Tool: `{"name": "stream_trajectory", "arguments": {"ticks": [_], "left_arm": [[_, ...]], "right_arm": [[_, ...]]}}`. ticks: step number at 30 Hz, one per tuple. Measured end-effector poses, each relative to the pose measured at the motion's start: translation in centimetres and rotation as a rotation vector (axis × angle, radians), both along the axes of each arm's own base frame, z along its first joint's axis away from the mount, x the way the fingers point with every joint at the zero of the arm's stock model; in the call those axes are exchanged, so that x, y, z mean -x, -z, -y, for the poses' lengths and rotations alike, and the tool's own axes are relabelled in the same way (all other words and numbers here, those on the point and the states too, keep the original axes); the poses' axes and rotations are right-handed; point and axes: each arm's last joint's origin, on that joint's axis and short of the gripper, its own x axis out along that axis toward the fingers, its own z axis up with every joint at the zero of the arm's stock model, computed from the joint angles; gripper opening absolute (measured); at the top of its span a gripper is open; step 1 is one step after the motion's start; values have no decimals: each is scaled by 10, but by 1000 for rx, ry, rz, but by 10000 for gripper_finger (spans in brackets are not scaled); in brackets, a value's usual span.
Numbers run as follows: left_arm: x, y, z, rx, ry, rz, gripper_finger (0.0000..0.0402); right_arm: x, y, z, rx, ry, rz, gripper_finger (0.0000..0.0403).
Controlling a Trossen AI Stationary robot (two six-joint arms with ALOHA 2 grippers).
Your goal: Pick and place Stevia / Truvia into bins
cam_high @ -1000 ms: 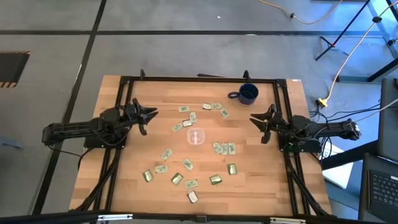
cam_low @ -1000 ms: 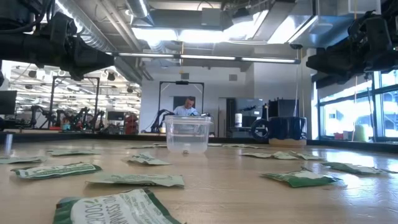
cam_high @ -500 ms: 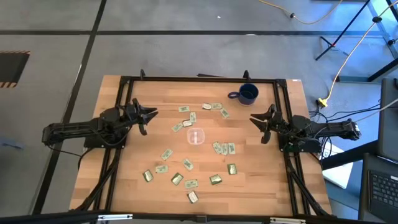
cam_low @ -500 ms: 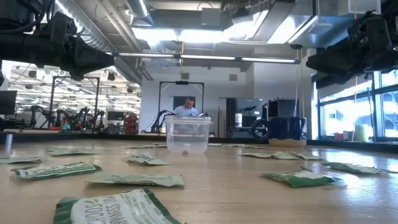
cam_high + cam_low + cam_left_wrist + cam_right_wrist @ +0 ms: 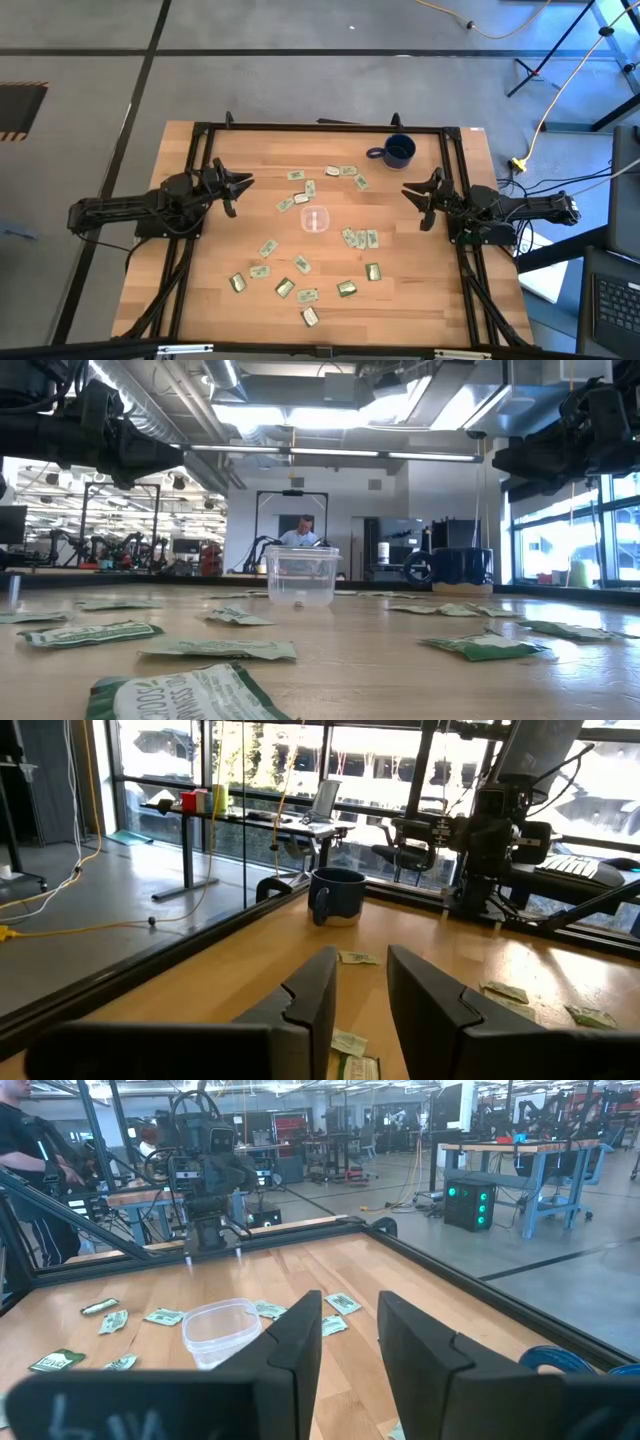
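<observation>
Several small green-and-white Stevia / Truvia sachets (image 5: 302,262) lie flat and scattered on the wooden table; they also show in the low view (image 5: 220,649). The bin, a small clear plastic cup (image 5: 316,220), stands upright at the table's middle among them (image 5: 301,576) (image 5: 222,1330). My left gripper (image 5: 245,185) hovers level above the table's left side, open, with nothing between its fingers (image 5: 362,990). My right gripper (image 5: 408,192) hovers level above the right side, likewise open and holding nothing (image 5: 350,1335). Both point toward the middle, well short of the cup.
A dark blue mug (image 5: 399,151) stands near the far right corner (image 5: 337,896). A black metal frame (image 5: 320,128) runs around the table's edges. A person (image 5: 20,1140) stands beyond the table's left side. Bare wood lies between the sachets.
</observation>
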Motion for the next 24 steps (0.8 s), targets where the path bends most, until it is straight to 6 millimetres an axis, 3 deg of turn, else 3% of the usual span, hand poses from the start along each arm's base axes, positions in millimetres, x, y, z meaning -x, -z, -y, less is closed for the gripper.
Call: {"name": "stream_trajectory", "arguments": {"ticks": [12,17,24], "left_arm": [[0,0,0,0,0,0,86],[0,0,0,-83,-3,-36,86],[0,0,0,-104,-11,-46,86]], "right_arm": [[0,0,0,-31,-2,10,105],[0,0,0,-104,-6,35,105],[-2,3,-3,-99,-108,-4,105]]}}
